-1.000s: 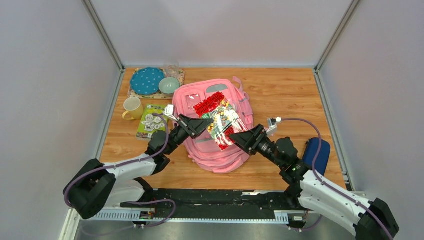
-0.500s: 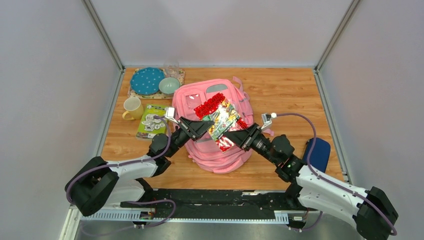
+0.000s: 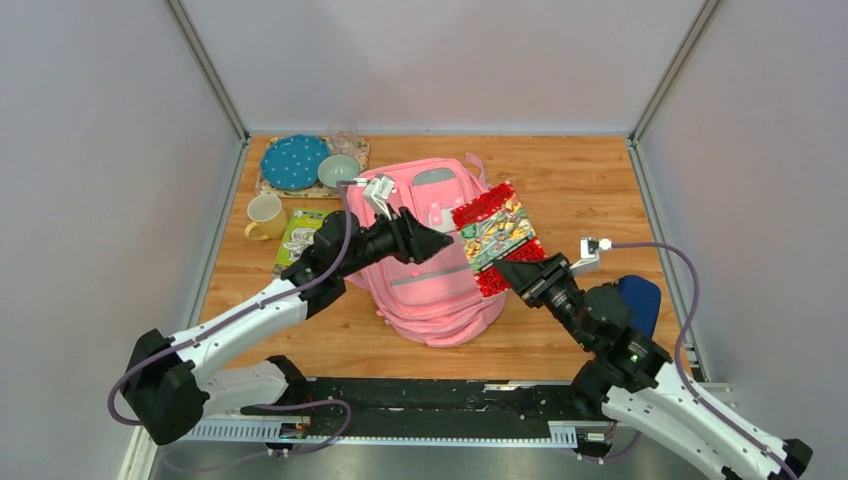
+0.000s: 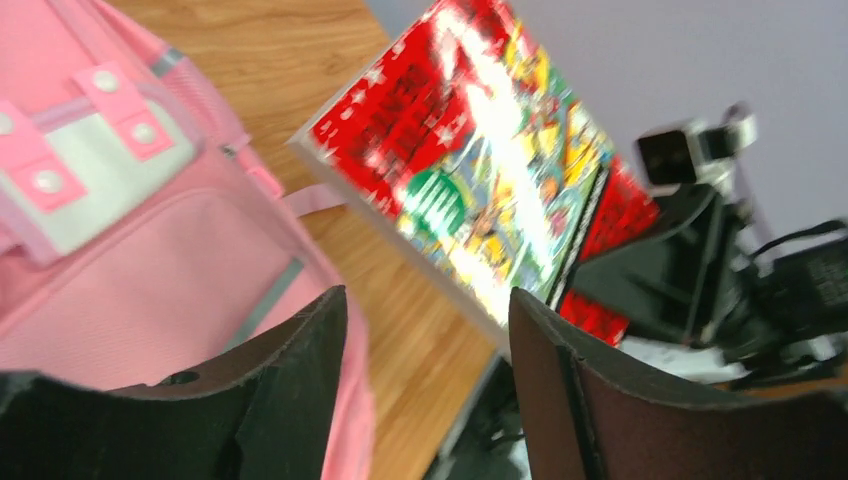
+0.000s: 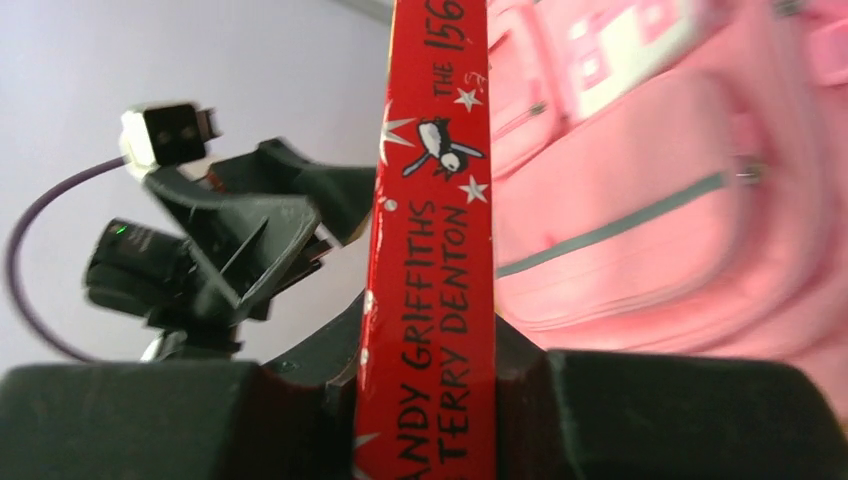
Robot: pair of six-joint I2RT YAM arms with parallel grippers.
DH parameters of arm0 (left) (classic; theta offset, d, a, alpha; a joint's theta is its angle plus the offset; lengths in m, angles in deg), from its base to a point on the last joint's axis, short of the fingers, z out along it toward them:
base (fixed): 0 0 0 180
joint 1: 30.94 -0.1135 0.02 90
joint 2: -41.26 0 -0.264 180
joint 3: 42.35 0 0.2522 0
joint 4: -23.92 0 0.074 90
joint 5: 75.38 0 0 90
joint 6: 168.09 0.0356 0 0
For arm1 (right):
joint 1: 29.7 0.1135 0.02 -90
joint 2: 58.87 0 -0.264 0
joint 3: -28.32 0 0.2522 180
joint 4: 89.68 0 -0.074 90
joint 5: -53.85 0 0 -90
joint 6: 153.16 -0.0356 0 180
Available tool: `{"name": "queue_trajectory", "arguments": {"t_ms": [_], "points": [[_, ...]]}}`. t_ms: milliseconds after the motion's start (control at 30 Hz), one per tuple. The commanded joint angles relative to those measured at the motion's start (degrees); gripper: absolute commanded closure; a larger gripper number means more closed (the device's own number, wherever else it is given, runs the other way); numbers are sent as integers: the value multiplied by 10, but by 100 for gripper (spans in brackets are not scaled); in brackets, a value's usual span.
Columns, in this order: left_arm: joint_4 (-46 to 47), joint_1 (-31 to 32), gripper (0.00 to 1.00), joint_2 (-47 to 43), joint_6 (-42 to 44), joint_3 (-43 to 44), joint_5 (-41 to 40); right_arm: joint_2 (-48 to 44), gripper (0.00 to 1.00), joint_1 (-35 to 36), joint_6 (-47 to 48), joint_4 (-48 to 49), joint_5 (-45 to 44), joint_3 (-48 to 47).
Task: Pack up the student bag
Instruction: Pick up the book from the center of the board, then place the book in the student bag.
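The pink student bag [image 3: 425, 290] lies flat in the middle of the table, and its front pocket shows in the left wrist view [image 4: 130, 250]. My right gripper [image 3: 505, 270] is shut on a red, brightly illustrated book [image 3: 495, 238], holding it tilted in the air just right of the bag. The book's red spine [image 5: 435, 250] runs between the jaws in the right wrist view. My left gripper [image 3: 440, 243] hovers open over the bag's upper part, left of the book [image 4: 490, 190], with nothing between its fingers.
At the back left a blue plate [image 3: 294, 161] and a pale green bowl [image 3: 339, 171] sit on a mat, with a yellow mug [image 3: 265, 216] and a green booklet [image 3: 297, 240] in front. A dark blue case [image 3: 640, 300] lies at the right edge.
My left gripper let go of the book, opened and stayed over the bag. My right gripper closed on the book and carried it up and to the right, off the bag.
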Motion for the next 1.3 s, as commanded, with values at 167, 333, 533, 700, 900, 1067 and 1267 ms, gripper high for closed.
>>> {"name": "queue_trajectory", "arguments": {"t_ms": [167,333,533,700,900,1067,1267], "points": [[-367,86,24,45,343,93,-50,-117,100,-3,25,-275,-211,-73],[-373,154,22,70,455,97,-144,-154,100,-3,13,-326,-225,-76],[-371,163,21,108,539,113,-173,-169,100,-3,2,-349,-226,-72],[-362,173,21,147,593,123,-206,-165,100,-4,4,-348,-223,-72],[-348,189,21,186,632,128,-248,-168,100,-3,7,-340,-220,-64],[-331,199,21,220,638,132,-296,-164,100,-3,1,-340,-217,-58],[-310,200,31,235,638,135,-345,-176,100,-2,2,-336,-215,-50]]}}
